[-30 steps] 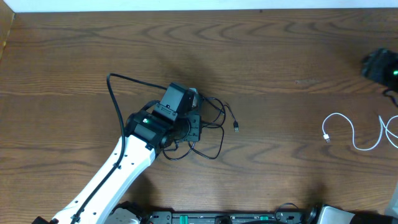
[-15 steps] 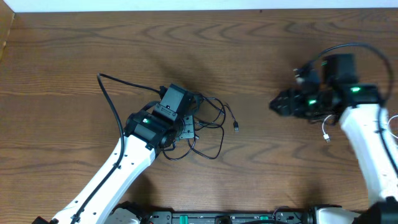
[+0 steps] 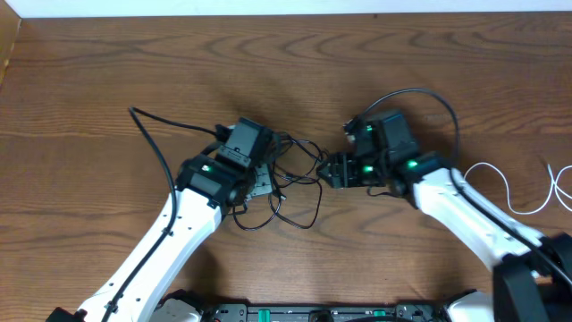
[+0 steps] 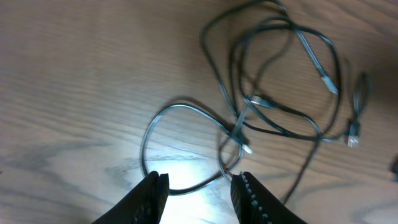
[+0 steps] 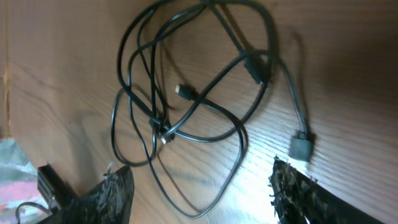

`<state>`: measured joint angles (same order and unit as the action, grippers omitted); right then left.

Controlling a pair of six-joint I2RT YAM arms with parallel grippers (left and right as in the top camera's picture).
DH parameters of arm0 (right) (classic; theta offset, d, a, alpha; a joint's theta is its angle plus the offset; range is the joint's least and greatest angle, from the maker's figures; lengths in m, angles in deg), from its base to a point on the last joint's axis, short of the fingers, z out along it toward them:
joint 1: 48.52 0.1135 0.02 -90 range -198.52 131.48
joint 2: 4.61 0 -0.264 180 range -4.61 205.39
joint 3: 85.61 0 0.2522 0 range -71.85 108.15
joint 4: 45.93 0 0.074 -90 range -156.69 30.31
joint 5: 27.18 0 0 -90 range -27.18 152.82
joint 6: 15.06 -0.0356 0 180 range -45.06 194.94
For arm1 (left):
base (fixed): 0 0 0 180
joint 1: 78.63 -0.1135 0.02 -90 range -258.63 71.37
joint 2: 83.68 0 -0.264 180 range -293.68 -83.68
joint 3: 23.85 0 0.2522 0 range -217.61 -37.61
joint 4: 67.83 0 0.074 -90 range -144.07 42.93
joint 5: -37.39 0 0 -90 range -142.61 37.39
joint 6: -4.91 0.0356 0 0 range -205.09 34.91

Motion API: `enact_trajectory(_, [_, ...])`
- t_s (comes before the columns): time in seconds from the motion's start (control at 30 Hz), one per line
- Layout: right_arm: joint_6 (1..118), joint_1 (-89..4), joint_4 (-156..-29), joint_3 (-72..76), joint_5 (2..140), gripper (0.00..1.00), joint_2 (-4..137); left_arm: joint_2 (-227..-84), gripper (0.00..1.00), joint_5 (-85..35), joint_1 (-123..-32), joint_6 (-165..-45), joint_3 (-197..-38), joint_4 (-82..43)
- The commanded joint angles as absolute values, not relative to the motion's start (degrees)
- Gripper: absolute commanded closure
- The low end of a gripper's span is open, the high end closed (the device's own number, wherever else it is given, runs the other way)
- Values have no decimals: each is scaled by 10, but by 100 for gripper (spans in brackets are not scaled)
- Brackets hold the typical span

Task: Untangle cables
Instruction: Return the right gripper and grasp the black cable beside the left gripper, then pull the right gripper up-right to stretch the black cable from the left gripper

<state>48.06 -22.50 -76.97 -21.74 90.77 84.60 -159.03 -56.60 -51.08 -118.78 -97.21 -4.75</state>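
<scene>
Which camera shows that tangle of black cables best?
The right wrist view: the black cables lie whole and unblocked, loops and plugs clear. The left wrist view crops one edge; overhead they're small, partly under the left arm.

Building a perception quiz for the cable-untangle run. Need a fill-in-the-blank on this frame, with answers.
1. The tangle of thin black cables lies on the brown ___ table.
2. A loose thin ___ cable lies apart from the tangle, near the table's right edge.
3. The left gripper has its jaws ___, gripping nothing.
4. In the overhead view, the right gripper, jaws open, is at the tangle's ___ side.

Answers: wooden; white; open; right
</scene>
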Motion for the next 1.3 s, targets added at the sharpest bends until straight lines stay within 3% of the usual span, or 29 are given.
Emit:
enact_trajectory(0.0, [423,-184,-719,-223,882,35,891,-1593,60,-582,-539,-1199,-977,-37])
enact_trajectory(0.2, [363,-138,-624,-223,858,43,960,-1593,57,-576,-559,-1199,-977,-33])
enact_trajectory(0.27, [362,-130,-591,-222,862,63,977,-1593,56,-576,-558,-1199,-977,-33])
enact_trajectory(0.33, [378,-129,-564,-222,890,92,979,-1593,56,-576,-558,-1199,-977,-29])
enact_trajectory(0.4, [420,-134,-546,-221,922,99,966,-1593,55,-576,-558,-1199,-977,-25])
enact_trajectory(0.67, [510,-195,-604,-210,938,99,794,-1593,51,-576,-558,-1199,-977,-20])
enact_trajectory(0.9, [511,-285,-614,-190,939,99,595,-1593,51,-536,-558,-1199,-977,-35])
enact_trajectory(1.07, [505,-321,-563,-189,942,99,479,-1593,51,-404,-558,-1176,-977,-97])
enact_trajectory(1.27, [501,-324,-565,-189,932,99,442,-1593,49,-178,-558,-1073,-977,-210])
